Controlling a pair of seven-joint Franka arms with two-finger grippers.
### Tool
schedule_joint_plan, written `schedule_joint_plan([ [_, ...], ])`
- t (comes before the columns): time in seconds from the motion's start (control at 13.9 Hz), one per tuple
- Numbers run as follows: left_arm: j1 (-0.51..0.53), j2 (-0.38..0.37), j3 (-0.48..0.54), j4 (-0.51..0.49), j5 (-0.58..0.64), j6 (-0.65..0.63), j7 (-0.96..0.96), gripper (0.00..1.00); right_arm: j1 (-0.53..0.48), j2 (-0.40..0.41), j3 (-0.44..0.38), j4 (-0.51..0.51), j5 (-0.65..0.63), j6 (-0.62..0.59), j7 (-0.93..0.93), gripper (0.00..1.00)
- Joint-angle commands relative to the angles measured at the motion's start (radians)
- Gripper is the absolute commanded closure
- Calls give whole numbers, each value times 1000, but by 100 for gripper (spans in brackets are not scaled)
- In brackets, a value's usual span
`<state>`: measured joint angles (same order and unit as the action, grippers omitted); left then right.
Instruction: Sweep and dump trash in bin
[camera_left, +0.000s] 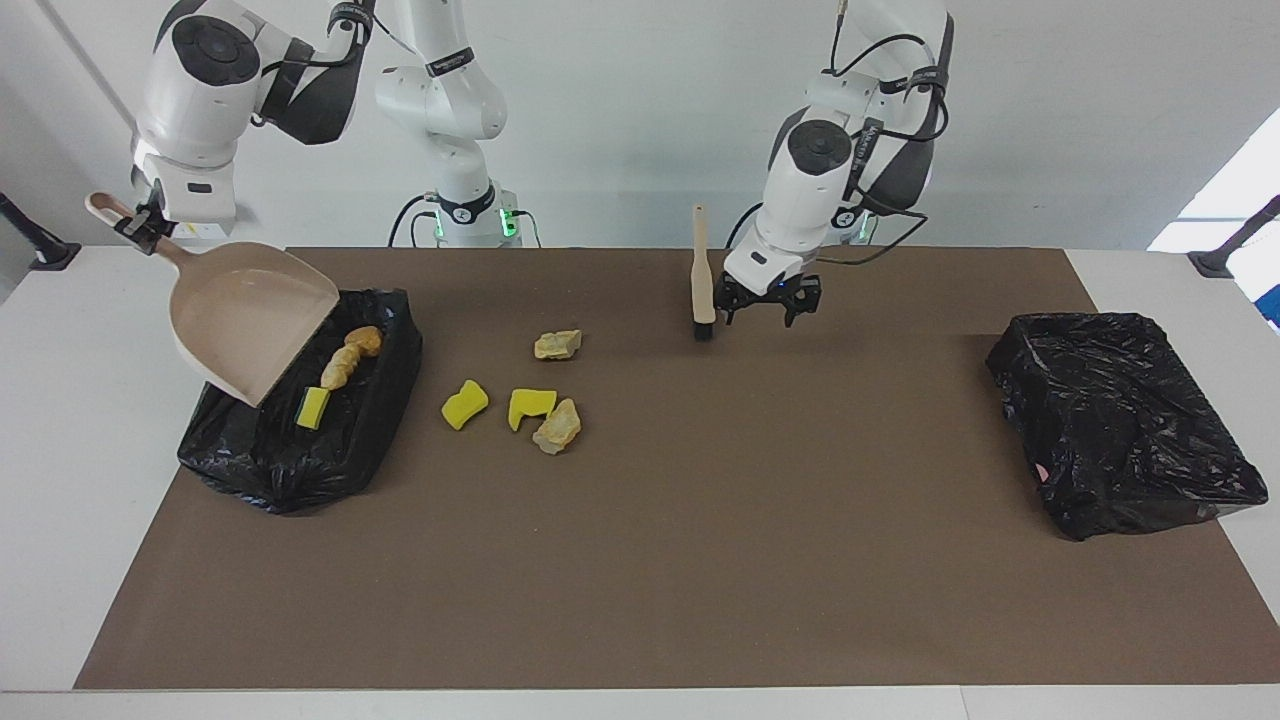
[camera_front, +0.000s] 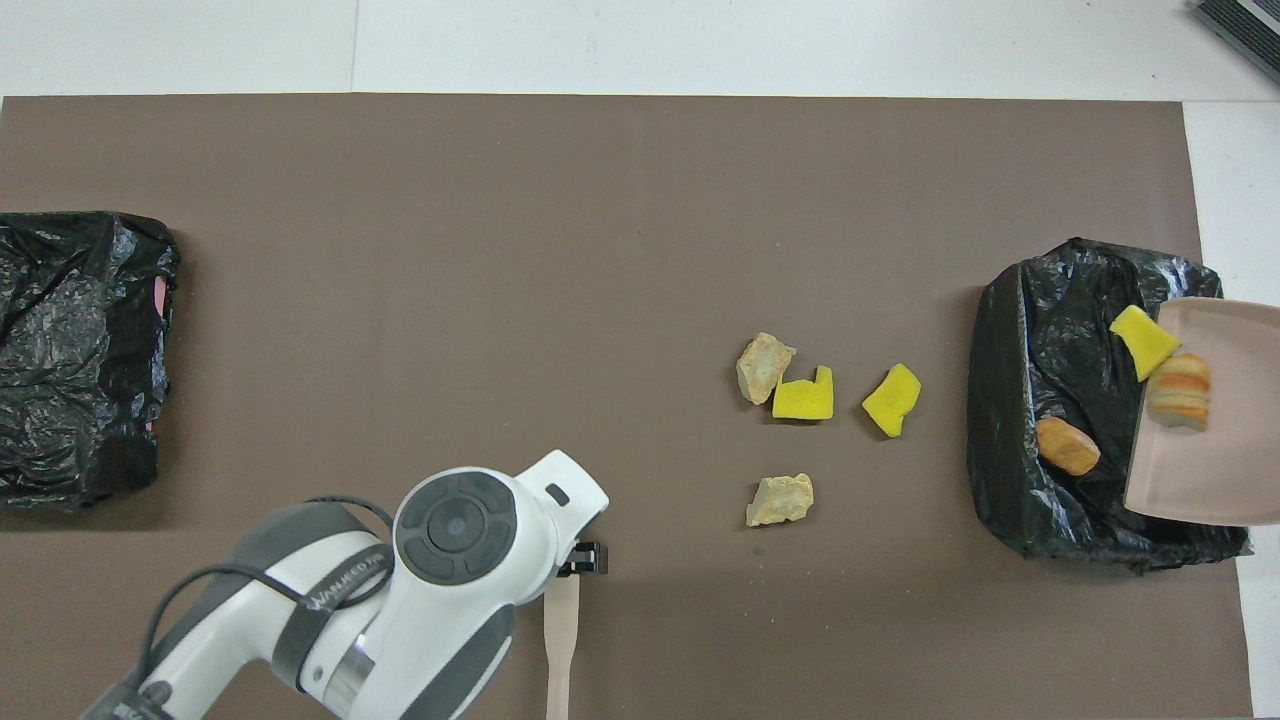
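Up at the upper left of the facing view, the right gripper (camera_left: 133, 222) is clamped on the handle of a beige dustpan (camera_left: 245, 322), holding it raised and tipped steeply, mouth down, over a black-lined bin (camera_left: 300, 430). Three pieces of trash are sliding off its lip into that bin: a yellow sponge chunk (camera_left: 313, 407), an orange-brown lump (camera_left: 364, 340) and a striped bread-like lump (camera_left: 338, 369).

Just right of the bin, left of centre, four more pieces lie on the brown mat (camera_left: 700, 550). A curled yellow sponge piece (camera_left: 464, 403) comes first, then a notched yellow sponge piece (camera_left: 530, 405) touching a tan rock-like lump (camera_left: 557, 428). A second tan lump (camera_left: 557, 345) lies apart from these, higher in the frame.

Near the top centre, a beige brush (camera_left: 703, 274) lies on its dark bristles on the mat, with nothing gripping it. Just to its right, the left gripper (camera_left: 767, 304) hangs low over the mat with its jaws spread open and empty.

At the right edge, a second black-lined bin (camera_left: 1120, 420) sits on the mat's end, well apart from everything else.
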<state>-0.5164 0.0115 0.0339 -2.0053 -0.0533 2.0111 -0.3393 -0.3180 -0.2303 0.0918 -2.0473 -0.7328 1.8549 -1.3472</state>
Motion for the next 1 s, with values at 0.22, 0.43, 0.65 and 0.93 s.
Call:
schedule_joint_plan([
  [0.22, 197, 9, -9, 275, 112, -262, 212, 0, -12, -3, 2, 19, -4, -40, 11, 100],
  [0.43, 257, -1, 0, 371, 107, -362, 233, 0, -9, 5, 2, 62, 108, -91, 3, 100],
  [0.65, 309, -51, 0, 395, 99, -423, 345, 0, -6, 51, 2, 130, 261, -140, 20, 100],
  [0.93, 331, -62, 10, 438, 95, -500, 394, 0, 3, 57, 5, 141, 409, -149, 175, 100],
])
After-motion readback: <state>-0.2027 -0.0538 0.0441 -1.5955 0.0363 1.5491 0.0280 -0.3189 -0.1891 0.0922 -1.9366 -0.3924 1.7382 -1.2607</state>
